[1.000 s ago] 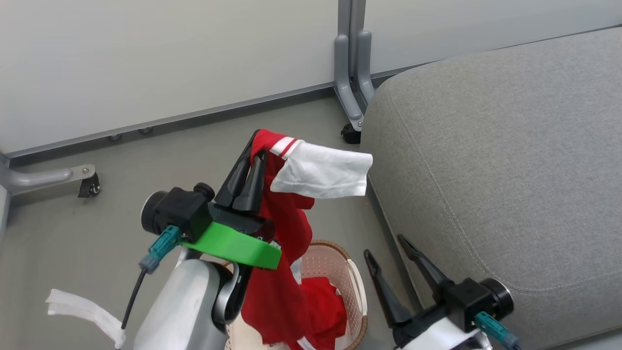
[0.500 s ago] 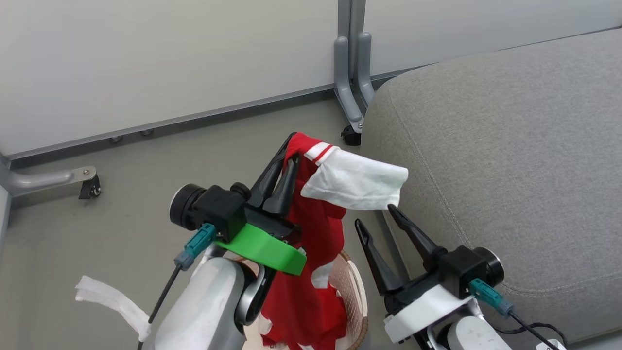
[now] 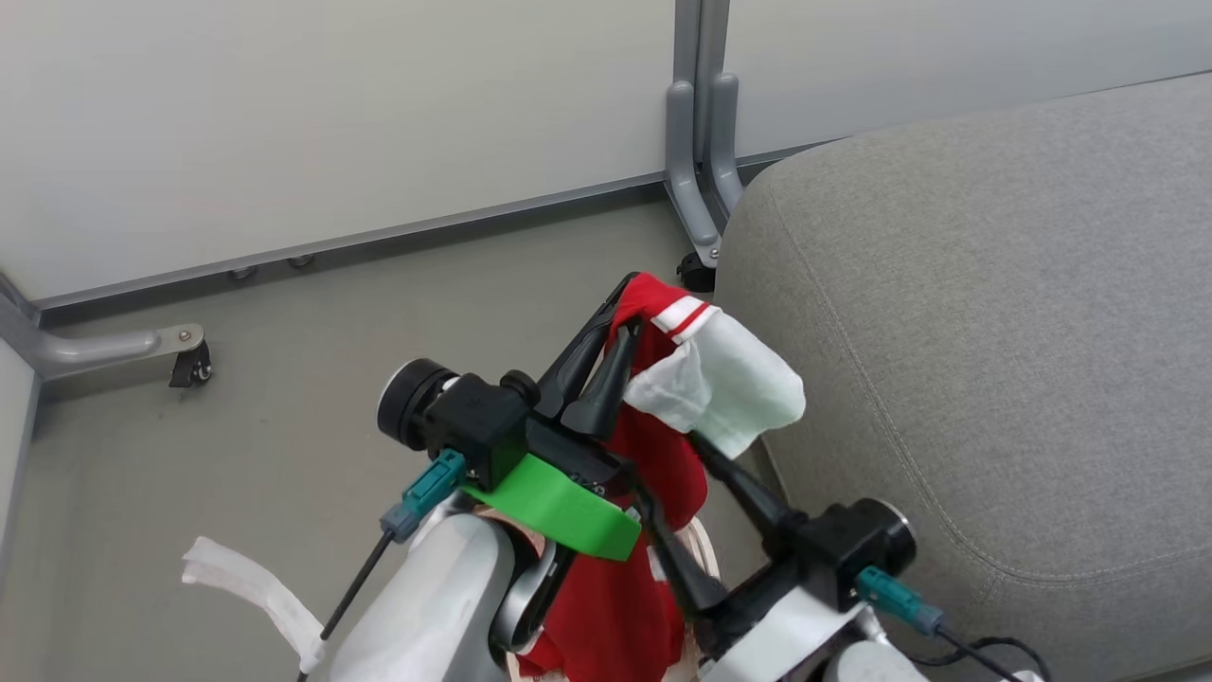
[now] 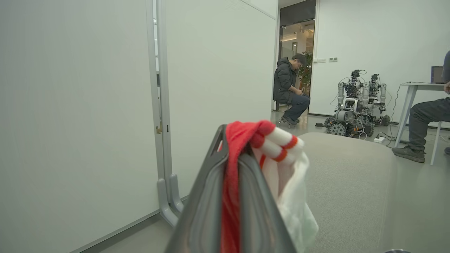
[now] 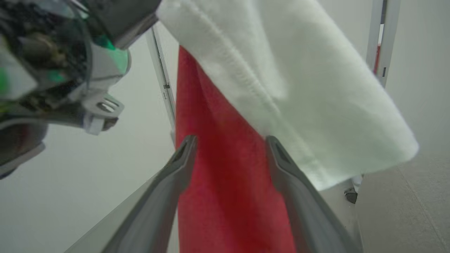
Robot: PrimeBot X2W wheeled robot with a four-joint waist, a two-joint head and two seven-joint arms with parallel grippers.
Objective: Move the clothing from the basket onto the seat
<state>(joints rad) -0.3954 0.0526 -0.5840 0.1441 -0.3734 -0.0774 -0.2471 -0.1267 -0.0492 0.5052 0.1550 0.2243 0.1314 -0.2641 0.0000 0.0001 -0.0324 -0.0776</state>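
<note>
Left claw (image 3: 627,308) pinches the red garment's (image 3: 615,616) top; the spread right claw (image 5: 230,140) should close on the hanging fabric, then both swing to the seat (image 3: 994,332) at three o'clock.

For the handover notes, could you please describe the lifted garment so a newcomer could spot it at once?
Just left of the large grey seat, a red garment hangs from the shut left gripper. Its white flap with a red-striped band sets it apart from the grey floor.

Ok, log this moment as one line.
left claw: shut on red garment | right claw: open, garment between fingers | seat: garment not yet on it
</note>
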